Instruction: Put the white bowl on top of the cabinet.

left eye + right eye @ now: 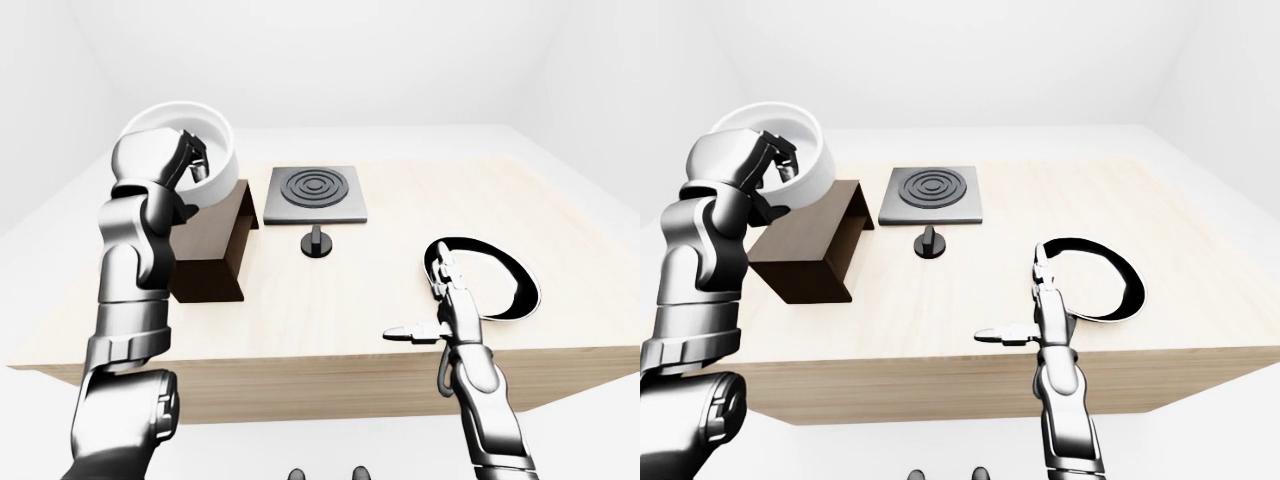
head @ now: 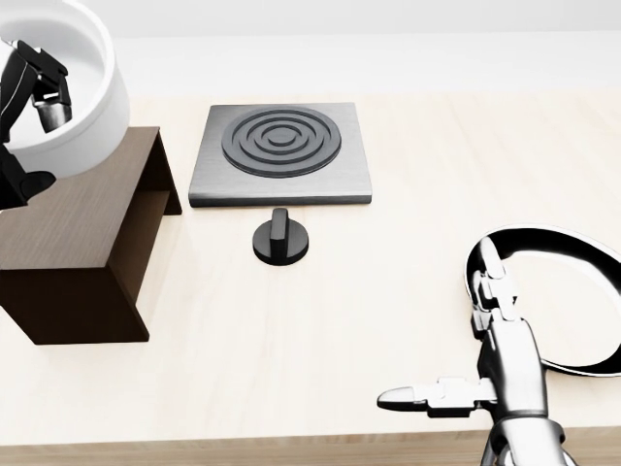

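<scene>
My left hand (image 1: 773, 163) is shut on the rim of the white bowl (image 1: 808, 168), fingers inside and thumb under it. It holds the bowl tilted in the air over the far left part of the dark brown cabinet (image 2: 78, 243). In the head view only part of the bowl (image 2: 95, 112) shows at the top left corner. The cabinet stands on the table's left side with its top bare. Low on the right, my right hand (image 2: 441, 330) hovers open over the table with nothing in it.
A grey hob plate with black rings (image 2: 281, 150) lies right of the cabinet, with a black knob (image 2: 280, 238) below it. Beside my right hand lies a white dish with a black rim (image 2: 572, 291). The table's near edge (image 2: 243, 449) runs along the bottom.
</scene>
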Available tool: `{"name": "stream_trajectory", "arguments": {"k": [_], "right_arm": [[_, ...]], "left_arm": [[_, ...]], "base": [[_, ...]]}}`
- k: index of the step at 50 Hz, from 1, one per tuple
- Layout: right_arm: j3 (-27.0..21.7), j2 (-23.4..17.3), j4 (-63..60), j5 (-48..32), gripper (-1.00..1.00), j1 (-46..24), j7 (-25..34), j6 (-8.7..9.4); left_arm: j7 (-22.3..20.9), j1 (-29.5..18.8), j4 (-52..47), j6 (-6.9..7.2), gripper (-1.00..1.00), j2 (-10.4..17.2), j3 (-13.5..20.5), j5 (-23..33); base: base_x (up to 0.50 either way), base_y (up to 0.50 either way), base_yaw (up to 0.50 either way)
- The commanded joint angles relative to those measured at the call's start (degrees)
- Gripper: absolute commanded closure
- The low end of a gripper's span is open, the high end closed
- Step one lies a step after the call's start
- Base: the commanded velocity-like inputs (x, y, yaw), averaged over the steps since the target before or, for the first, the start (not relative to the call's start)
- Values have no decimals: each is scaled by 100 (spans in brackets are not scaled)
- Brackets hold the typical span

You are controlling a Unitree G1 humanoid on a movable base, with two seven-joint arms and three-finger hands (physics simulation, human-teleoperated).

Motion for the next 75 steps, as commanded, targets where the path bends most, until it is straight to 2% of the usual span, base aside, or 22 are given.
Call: {"name": "stream_trajectory", "arguments": {"k": [1,13,20,32,41,52,59,75], "right_arm": [[19,3,38,-22,-100,-6,-12,-27],[18,-1,45,-23,-100,-10,-12,-35],[19,0,41,-26,-100,-5,-12,-32],[31,4,57,-44,-100,-4,-16,-48],[37,5,57,-49,-100,-4,-16,-46],[58,12,122,-76,-100,-18,-35,-89],[73,13,130,-88,-100,-10,-38,-100],[94,13,220,-110,-100,-37,-63,-152]], "left_arm": [[794,-179,556,0,100,131,20,-208],[1249,-243,1118,0,100,179,-24,-460],[1724,-383,1775,0,100,175,-80,-686],[2144,-499,2385,0,100,152,-156,-921],[2215,-511,2487,0,100,170,-205,-981],[2514,-515,2887,0,100,242,-181,-1185],[2533,-504,2899,0,100,248,-207,-1201],[2914,-607,3438,0,100,209,-239,-1447]], "base": [[0,0,0],[0,0,0],[0,0,0],[0,0,0],[0,0,0],[0,0,0],[0,0,0],[0,0,0]]}}
